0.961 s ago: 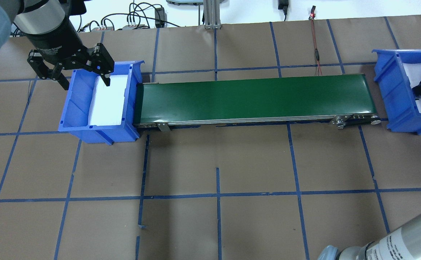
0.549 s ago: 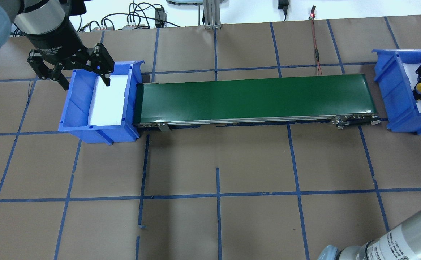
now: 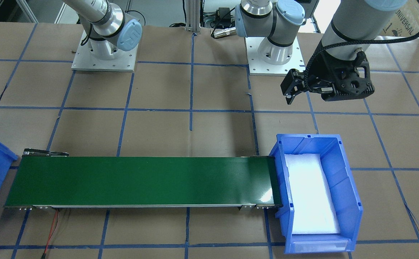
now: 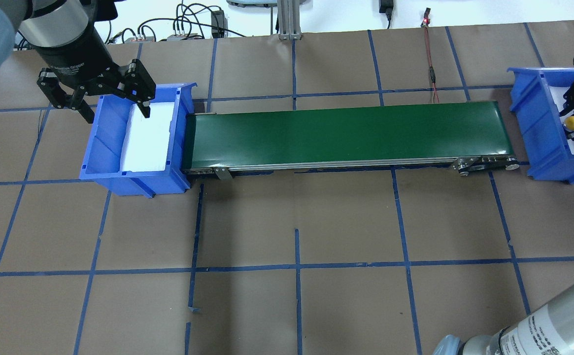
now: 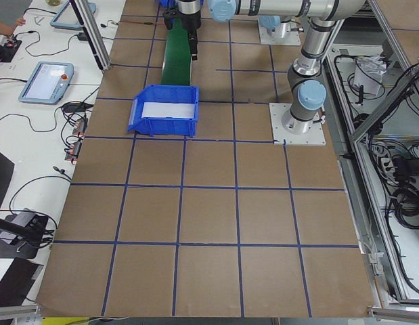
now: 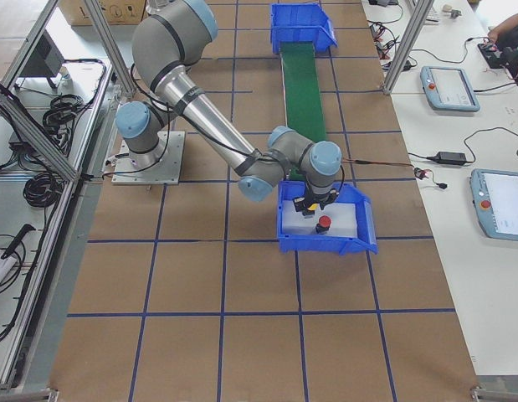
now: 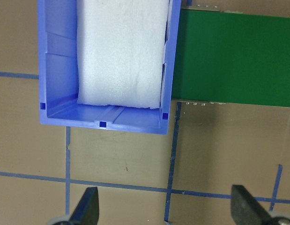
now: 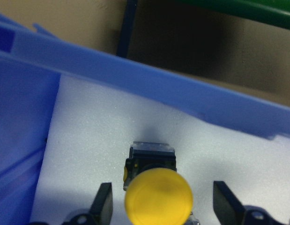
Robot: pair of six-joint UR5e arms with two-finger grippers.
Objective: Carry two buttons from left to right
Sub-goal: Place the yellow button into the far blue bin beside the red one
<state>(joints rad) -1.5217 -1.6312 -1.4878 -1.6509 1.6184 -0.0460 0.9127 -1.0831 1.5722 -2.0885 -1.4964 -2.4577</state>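
Black fingers (image 8: 105, 202) of the right claw (image 8: 162, 185) stand spread, and you can see free space between each of them and the yellow button (image 8: 157, 194). This button stands between the fingers on the white foam (image 8: 102, 126), its cap facing the wrist camera and its dark body below the cap. Nothing is pinched. In the right side view you find the red button (image 6: 324, 222) on the same foam, just beside the claw, on the side away from the belt. Both buttons are inside the right bin (image 4: 533, 118), which is blue and sits at the right end of the green belt (image 4: 341, 133).

Your left claw (image 4: 118, 116) is also spread wide and holds nothing. It hangs high, close to the left bin (image 4: 104, 162), and touches neither the bin nor the table (image 4: 316, 222). From the pictures you cannot tell if it is exactly over the bin or a little beside it. This bin is blue too, has a white foam sheet (image 4: 146, 138) in it, and stands against the left end of the belt. The table is covered with brown paper and blue tape lines (image 4: 296, 266).
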